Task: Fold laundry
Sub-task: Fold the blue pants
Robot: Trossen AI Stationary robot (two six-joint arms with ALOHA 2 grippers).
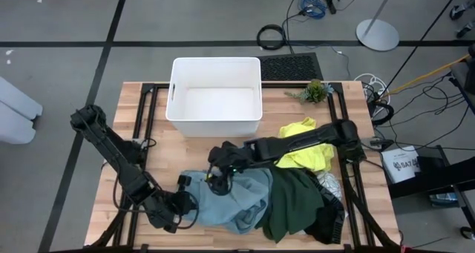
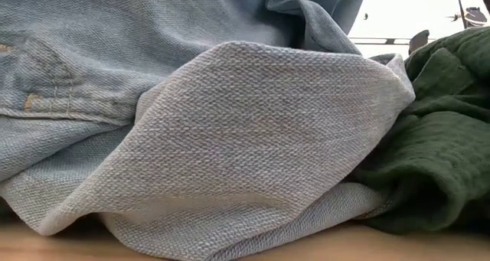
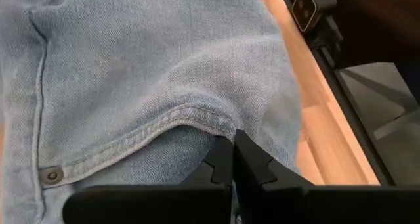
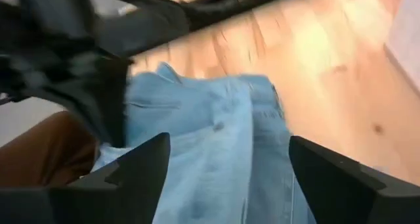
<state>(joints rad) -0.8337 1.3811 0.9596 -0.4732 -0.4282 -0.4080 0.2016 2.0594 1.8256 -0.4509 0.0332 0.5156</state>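
Left gripper (image 3: 233, 159) is clamped on a seam of the light blue garment (image 1: 234, 197), just in front of the white tub (image 1: 215, 97). Right gripper (image 4: 226, 168) stands mostly open above it, apparently holding nothing. Green (image 1: 293, 201) and yellow (image 1: 308, 145) garments lie heaped beside it; nothing is folded.

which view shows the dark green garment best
The high view: the whole dark green garment lies rumpled near the table's front edge, right of the light blue garment. The low view shows only a close-up fold of it at the right. Neither wrist view shows it.
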